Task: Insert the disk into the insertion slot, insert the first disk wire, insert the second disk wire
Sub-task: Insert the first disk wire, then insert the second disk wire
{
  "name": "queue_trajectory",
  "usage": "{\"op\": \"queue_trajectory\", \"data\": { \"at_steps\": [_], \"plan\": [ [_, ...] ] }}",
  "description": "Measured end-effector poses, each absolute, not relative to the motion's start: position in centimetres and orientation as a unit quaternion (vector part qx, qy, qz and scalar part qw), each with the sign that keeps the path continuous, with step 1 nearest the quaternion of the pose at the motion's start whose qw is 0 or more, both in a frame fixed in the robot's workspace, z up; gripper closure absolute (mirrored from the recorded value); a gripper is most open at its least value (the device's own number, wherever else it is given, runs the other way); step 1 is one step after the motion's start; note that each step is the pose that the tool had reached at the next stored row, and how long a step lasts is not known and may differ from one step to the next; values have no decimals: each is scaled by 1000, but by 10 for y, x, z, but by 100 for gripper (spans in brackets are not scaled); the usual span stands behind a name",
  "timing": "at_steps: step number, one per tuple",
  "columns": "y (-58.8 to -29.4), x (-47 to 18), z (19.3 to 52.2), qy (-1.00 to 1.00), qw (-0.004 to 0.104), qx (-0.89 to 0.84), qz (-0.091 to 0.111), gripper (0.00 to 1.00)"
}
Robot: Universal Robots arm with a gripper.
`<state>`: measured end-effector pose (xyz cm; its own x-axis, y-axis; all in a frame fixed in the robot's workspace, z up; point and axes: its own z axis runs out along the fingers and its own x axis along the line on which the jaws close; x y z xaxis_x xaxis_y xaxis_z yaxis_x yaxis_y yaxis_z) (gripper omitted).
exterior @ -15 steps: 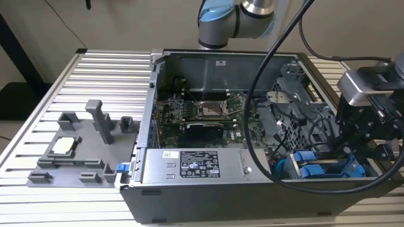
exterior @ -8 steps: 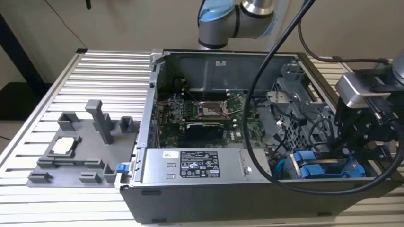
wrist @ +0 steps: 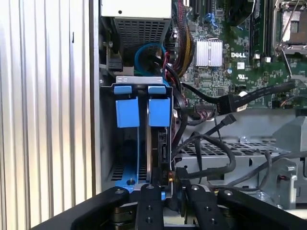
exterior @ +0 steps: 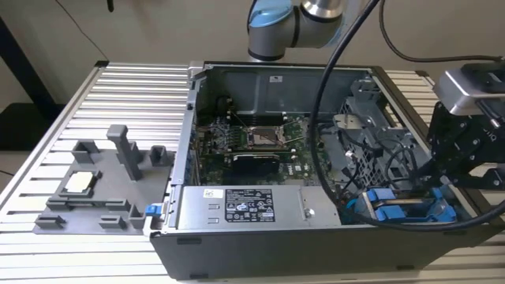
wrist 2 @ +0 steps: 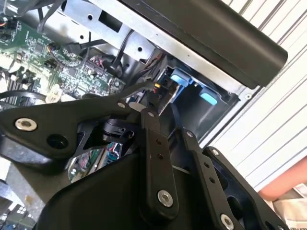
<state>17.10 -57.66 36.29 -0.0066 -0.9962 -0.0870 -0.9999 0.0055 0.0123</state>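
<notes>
The disk sits edge-on in the insertion slot, under the blue end tab nearer the motherboard; a second blue tab stands beside it. In the exterior view these tabs lie at the case's near corner on the exterior view's right, with the arm's black wrist above them. My gripper is at the disk's rear edge. It is part open near a small black wire connector with red and yellow leads. In the second wrist view that connector lies beyond the fingers, just short of the blue tabs.
Loose black cables loop over the perforated grey cage beside the slot. The grey power-supply box and the green motherboard fill the rest of the case. A grey fixture tray lies on the slatted table at the exterior view's left.
</notes>
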Motion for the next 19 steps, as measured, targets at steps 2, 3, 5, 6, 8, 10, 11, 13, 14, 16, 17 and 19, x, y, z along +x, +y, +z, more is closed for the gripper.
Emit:
{"op": "queue_trajectory", "data": {
  "at_steps": [2, 3, 5, 6, 8, 10, 11, 13, 14, 16, 17, 19],
  "plan": [
    [-577, 171, 371, 709, 27, -704, 35, 73],
    [-577, 171, 375, 709, 27, -704, 35, 73],
    [-577, 171, 382, 709, 27, -704, 35, 73],
    [-577, 171, 386, 709, 27, -704, 35, 73],
    [-577, 171, 389, 709, 27, -704, 35, 73],
    [-577, 171, 390, 709, 27, -704, 35, 73],
    [-577, 171, 390, 709, 27, -704, 35, 73],
    [-576, 171, 390, 709, 26, -704, 35, 73],
    [-574, 171, 390, 709, 27, -704, 35, 73],
    [-569, 171, 390, 709, 26, -704, 35, 73],
    [-566, 171, 390, 709, 26, -704, 35, 73],
    [-559, 171, 390, 709, 26, -704, 34, 73]
  ]
}}
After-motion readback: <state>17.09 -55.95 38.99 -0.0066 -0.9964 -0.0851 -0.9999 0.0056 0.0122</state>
